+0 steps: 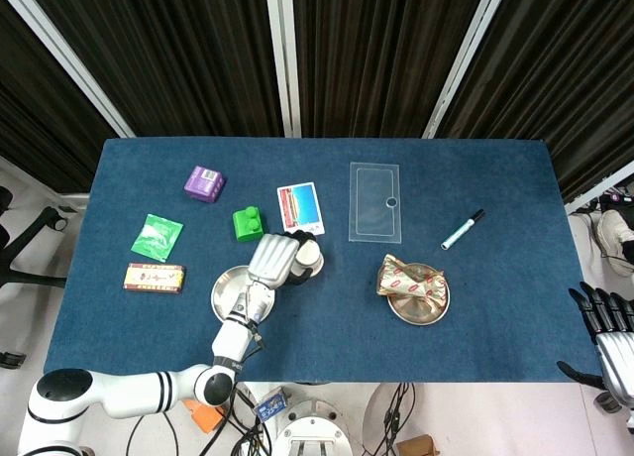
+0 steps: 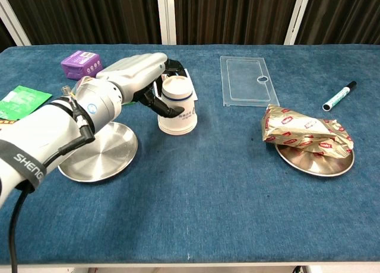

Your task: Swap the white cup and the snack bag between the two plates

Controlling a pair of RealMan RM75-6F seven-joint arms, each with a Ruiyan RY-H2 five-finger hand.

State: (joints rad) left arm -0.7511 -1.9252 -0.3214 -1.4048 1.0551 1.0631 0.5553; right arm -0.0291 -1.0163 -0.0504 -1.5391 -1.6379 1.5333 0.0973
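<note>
Our left hand reaches toward two o'clock, fingers curled in a grip; our right hand hangs spread at four o'clock.

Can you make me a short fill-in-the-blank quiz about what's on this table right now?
1. The left hand holds the white ____.
2. The snack bag lies on the ____ plate.
3. The left plate holds ____.
4. The marker pen lies to the ____ of the clear plastic sheet.

Missing words: cup; right; nothing; right
</note>
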